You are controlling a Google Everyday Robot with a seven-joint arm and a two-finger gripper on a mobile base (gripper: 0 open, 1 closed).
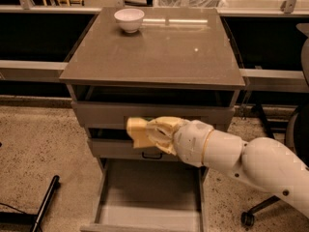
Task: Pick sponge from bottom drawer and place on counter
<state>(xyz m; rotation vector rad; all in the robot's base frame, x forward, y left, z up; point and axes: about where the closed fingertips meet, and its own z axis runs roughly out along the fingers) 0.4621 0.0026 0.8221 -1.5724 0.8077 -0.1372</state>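
My gripper [147, 132] is shut on the pale-yellow sponge [136, 132] and holds it in front of the two upper drawers, well above the open bottom drawer [149, 197]. That drawer is pulled out and its grey floor is bare. The counter [159, 45] lies above and behind the gripper. My white arm reaches in from the lower right.
A white bowl [129, 19] stands near the counter's back edge, left of centre. Two shallower drawers with black handles [152, 155] are closed. An office chair base [251, 216] is at the lower right, and a black pole [43, 204] lies on the floor at left.
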